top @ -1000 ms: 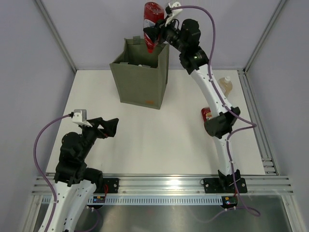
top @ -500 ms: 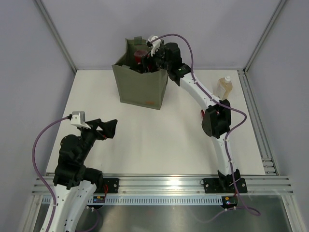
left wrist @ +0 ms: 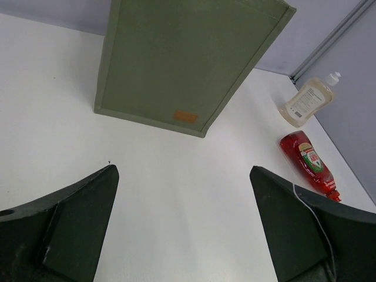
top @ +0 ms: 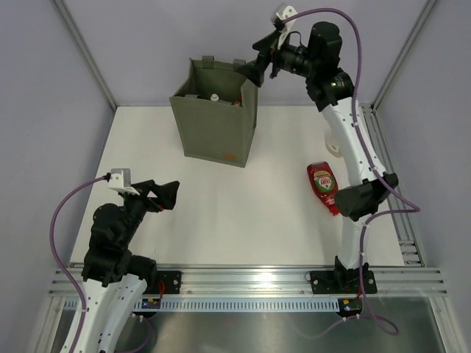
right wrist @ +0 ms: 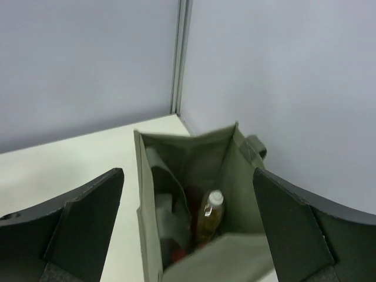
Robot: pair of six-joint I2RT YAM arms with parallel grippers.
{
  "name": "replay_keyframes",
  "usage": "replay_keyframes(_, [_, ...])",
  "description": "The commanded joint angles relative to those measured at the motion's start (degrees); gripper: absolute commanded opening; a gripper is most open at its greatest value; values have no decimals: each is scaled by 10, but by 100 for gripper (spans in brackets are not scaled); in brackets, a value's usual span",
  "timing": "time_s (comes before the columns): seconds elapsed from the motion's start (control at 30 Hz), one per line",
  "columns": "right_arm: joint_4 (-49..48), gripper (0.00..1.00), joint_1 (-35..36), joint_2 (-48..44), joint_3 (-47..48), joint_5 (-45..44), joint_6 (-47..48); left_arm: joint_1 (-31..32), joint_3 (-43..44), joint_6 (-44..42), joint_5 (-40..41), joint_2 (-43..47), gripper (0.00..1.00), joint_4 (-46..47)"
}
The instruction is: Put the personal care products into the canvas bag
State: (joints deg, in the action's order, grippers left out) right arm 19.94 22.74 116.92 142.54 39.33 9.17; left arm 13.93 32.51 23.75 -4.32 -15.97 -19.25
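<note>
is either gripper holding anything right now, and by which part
Nothing is held: the left gripper hangs open and empty, and the right gripper is open above the tall olive-green canvas bag.

- The worktop (top: 221,220) is a plain white, matt surface, closed in by grey walls at the far side and by a metal rail (top: 390,184) along its right edge.
- The canvas bag (top: 213,129) stands upright on the far part, a little left of the middle. Its base is flat on the white surface, with a small orange label (left wrist: 185,116) low on its near side.
- A red bottle (top: 324,187) lies on its side on the right part, label up and cap end pointing toward the near right.
- A clear bottle (left wrist: 308,101) of amber liquid with a white cap stands upright just beyond the red one, near it but apart, close to the right edge.
</note>
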Motion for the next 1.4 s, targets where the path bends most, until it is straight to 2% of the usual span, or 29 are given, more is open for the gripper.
replay_keyframes(0.0, [67, 100, -62, -74, -92, 78, -13, 2, 11, -15, -3, -2, 99, 25])
replay_keyframes(0.03, [57, 99, -107, -116, -172, 98, -12, 2, 9, -15, -3, -1, 99, 25])
replay_keyframes(0.1, [42, 100, -159, -178, -255, 138, -10, 2, 1, -14, -5, 0, 99, 28])
replay_keyframes(0.13, [29, 99, -211, -199, -334, 153, -3, 2, -3, -12, -7, -1, 99, 35])
replay_keyframes(0.2, [46, 100, -267, -243, -418, 145, 24, 1, -17, -8, -13, -2, 99, 52])
replay_keyframes(0.23, [55, 100, -315, -257, -442, 126, 35, 1, -21, -7, -14, -4, 99, 58])
replay_keyframes(0.3, [70, 100, -356, -290, -509, 91, 61, 1, -31, -4, -23, -13, 99, 77])
replay_keyframes(0.33, [71, 99, -386, -298, -531, 51, 69, 1, -33, -3, -25, -16, 99, 83])
replay_keyframes(0.43, [64, 99, -397, -294, -587, -121, 77, 1, -39, -2, -39, -37, 99, 107])
replay_keyframes(0.5, [64, 100, -399, -265, -597, -151, 81, 1, -39, -1, -49, -54, 99, 123])
replay_keyframes(0.67, [29, 100, -400, -216, -610, -114, 135, 1, -34, -1, -65, -75, 99, 135])
replay_keyframes(0.8, [36, 99, -401, -142, -559, -148, 135, 1, -31, 2, -61, -67, 99, 123])
replay_keyframes(1.13, [43, 100, -399, -25, -462, -87, 186, 1, -47, 38, -48, -38, 99, 118])
replay_keyframes(1.37, [50, 93, -386, 31, -409, -44, 186, 2, -52, 55, -74, -78, 99, 167])
